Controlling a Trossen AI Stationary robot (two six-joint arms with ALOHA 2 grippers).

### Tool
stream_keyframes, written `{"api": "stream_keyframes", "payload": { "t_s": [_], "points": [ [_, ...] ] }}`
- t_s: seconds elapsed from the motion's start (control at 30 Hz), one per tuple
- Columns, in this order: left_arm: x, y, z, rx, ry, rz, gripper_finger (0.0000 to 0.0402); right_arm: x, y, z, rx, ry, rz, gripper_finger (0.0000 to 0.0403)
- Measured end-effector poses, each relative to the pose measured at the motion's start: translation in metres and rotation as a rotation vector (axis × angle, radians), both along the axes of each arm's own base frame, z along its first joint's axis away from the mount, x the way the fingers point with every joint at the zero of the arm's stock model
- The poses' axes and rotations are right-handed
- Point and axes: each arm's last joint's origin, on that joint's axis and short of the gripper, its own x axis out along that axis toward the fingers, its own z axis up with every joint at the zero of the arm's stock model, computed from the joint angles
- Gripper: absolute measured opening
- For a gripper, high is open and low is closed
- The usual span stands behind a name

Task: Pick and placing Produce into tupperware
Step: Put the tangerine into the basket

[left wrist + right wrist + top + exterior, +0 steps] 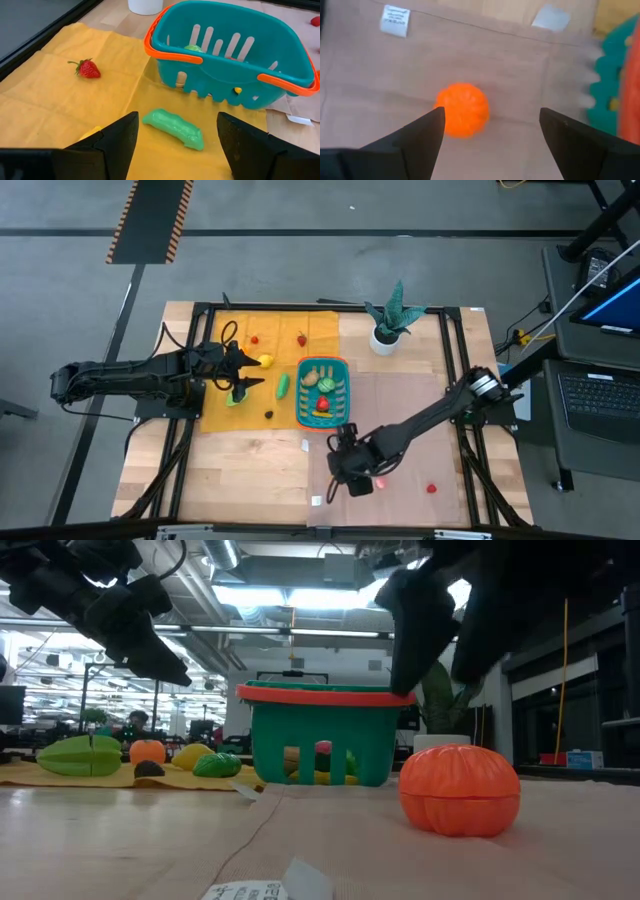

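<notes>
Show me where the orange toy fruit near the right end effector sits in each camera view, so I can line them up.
High view: orange fruit bottom centre, mostly hidden under the right end effector.
Low view: orange fruit right of centre, in front of the basket.
Left wrist view: not in it.
Right wrist view: orange fruit centre, between the open fingers.
Shared landmark: teal basket.

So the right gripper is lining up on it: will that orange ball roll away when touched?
Probably. The orange ball looks round and sits loose on flat cloth, so a nudge may roll it. Its bumpy skin might help the right gripper's open fingers hold it.
</notes>
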Motion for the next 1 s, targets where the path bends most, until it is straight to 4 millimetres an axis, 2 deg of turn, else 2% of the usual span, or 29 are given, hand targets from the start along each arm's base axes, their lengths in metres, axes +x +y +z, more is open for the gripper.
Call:
{"api": "stream_keyframes", "payload": {
  "t_s": [0.1,0.33,0.9,1.0],
  "points": [
    [0.0,0.0,0.0,-0.001,0.003,0.0,0.0261,0.005,0.003,-0.008,-0.014,0.032,-0.008,0.0324],
    [-0.001,0.0,-0.003,-0.007,0.032,-0.001,0.0261,0.01,0.011,-0.005,0.023,0.015,-0.072,0.0324],
    [-0.002,0.0,-0.003,-0.006,0.031,-0.002,0.0261,0.012,0.011,-0.006,0.041,0.002,-0.094,0.0324],
    [-0.002,0.0,-0.003,-0.005,0.032,-0.002,0.0261,0.013,0.01,-0.006,0.064,-0.001,-0.146,0.0324]
  ]
}}
